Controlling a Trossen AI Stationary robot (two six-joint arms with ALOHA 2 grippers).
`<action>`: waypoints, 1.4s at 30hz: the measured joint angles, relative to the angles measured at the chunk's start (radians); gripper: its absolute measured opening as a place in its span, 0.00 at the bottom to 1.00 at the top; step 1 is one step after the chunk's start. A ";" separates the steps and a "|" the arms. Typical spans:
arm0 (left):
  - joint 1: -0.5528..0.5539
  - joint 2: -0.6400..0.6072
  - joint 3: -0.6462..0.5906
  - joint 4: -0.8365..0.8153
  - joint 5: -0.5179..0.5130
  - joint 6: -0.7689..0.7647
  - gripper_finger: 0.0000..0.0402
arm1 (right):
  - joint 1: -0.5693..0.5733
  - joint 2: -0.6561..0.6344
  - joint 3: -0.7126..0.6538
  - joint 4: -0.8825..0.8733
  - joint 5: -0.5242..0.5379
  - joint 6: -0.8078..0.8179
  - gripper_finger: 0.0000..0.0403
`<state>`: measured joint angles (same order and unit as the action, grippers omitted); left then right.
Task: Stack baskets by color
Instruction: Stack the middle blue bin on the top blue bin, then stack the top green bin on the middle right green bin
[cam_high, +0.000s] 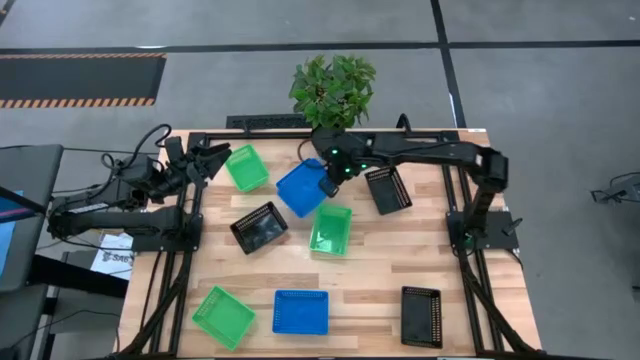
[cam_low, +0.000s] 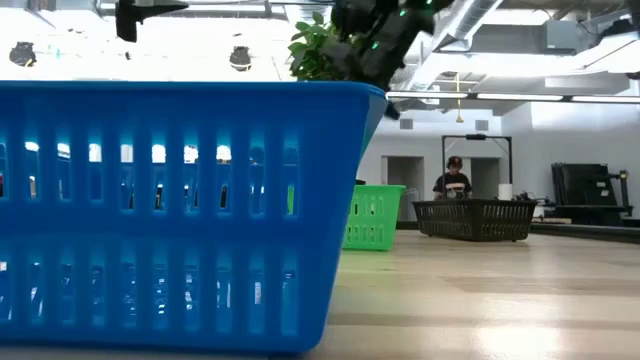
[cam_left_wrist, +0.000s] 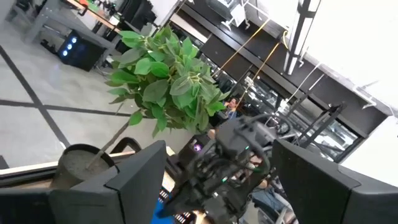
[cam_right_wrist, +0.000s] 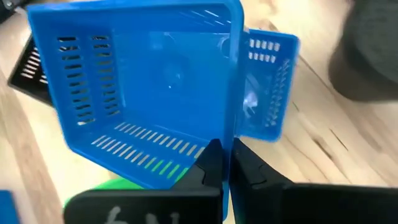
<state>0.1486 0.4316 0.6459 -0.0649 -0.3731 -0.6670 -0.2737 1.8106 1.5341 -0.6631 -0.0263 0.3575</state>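
Observation:
My right gripper is shut on a blue basket over the table's far middle, in front of the plant. In the right wrist view a second blue basket shows just beyond it, mostly hidden. Other baskets lie flat on the wood: green, black, green, black, and along the near edge green, blue and black. My left gripper waits open at the far left, raised off the table. My right gripper pinches one side wall of the blue basket near a corner, one finger inside the basket and one outside. The fingers slant down from the table's right. The basket hangs tilted, its open side turned toward the wrist camera, above the wood.
A potted plant stands at the far edge, right behind my right gripper. The table's middle band, between the far baskets and the near row, is bare wood. A person sits far off in the room.

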 joint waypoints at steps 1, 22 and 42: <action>0.000 0.000 0.000 0.000 -0.003 0.000 0.70 | -0.005 0.013 0.000 0.007 0.000 -0.012 0.04; 0.000 0.000 0.000 0.003 -0.055 -0.005 0.70 | -0.098 0.125 0.000 0.086 -0.057 -0.045 0.06; 0.000 0.000 0.000 0.003 -0.073 0.007 0.70 | -0.103 0.124 0.000 0.017 -0.111 -0.052 0.41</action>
<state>0.1486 0.4319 0.6460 -0.0622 -0.4461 -0.6598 -0.3767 1.9341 1.5345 -0.6460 -0.1371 0.3054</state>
